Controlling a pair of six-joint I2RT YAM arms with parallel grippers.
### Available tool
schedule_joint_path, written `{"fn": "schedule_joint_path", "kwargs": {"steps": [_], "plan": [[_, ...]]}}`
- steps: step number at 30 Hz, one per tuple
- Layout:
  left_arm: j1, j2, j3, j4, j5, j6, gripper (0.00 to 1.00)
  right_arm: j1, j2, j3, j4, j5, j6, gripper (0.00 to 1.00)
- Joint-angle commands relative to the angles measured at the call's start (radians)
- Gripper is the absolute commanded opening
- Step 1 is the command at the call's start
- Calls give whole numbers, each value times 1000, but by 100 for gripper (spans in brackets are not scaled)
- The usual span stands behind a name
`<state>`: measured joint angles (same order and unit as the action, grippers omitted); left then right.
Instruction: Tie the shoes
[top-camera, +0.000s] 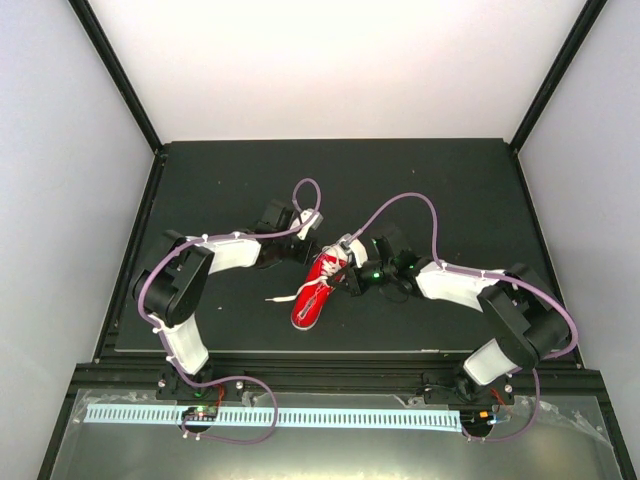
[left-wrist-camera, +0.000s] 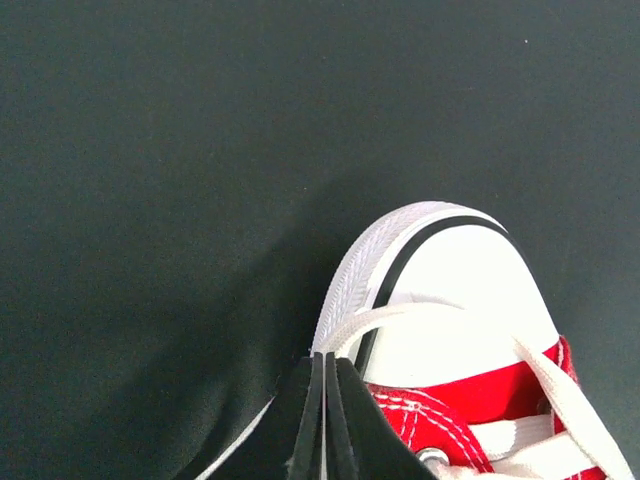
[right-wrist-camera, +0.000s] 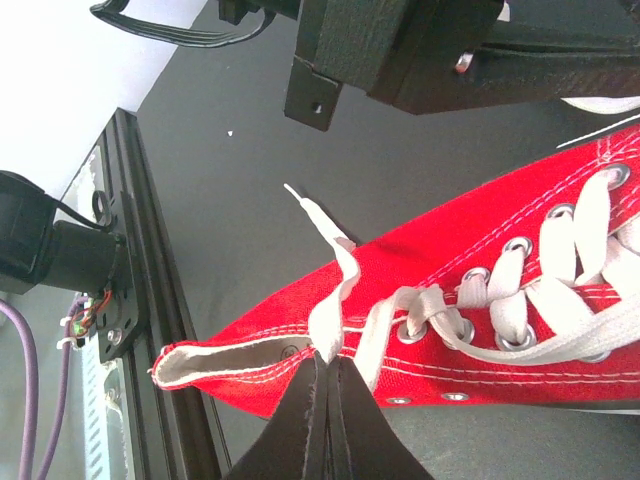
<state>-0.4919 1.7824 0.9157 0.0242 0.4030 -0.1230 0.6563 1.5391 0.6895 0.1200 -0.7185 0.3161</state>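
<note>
Now the shoe (top-camera: 312, 290) is set on the bench (top-camera: 220, 190); a lace (left-wrist-camera: 400, 318) is pinched by the shut left fingers (left-wrist-camera: 318, 420) at the toe (left-wrist-camera: 470, 290); the other lace (right-wrist-camera: 330, 320) is gripped by the right fingers (right-wrist-camera: 322, 400), presumably for tensioning.

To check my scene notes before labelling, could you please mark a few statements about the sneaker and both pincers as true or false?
1. The sneaker is red with a white toe cap. True.
2. The right pincer hangs open above the sneaker. False: it is shut on a white lace near the shoe's opening.
3. The left pincer is shut at the toe cap, a lace strand running into its tips. True.
4. The laces are tied in a finished bow. False: they are loose, and one lace end lies on the table.
</note>
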Motion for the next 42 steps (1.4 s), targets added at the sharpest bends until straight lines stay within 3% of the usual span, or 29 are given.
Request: {"fn": "schedule_joint_path", "kwargs": {"steps": [1,7,12,19,25,35,42], "plan": [[6,-39,9,38,-13,12,2,6,7,21,18,-15,-5,2],[11,-81,-20,49,-66,10,3,6,2,18,20,-18,-2,2],[30,-79,7,-61,-187,10,37,6,-4,19,19,-19,-1,2],[26,-102,16,-194,-311,42,46,5,17,34,29,-34,7,2],[3,-109,28,-249,-268,110,57,6,36,37,41,-46,12,2],[-35,14,171,-367,-329,148,59,6,27,30,33,-45,10,2],[-35,66,221,-408,-350,137,54,6,25,37,39,-51,15,2]]}}
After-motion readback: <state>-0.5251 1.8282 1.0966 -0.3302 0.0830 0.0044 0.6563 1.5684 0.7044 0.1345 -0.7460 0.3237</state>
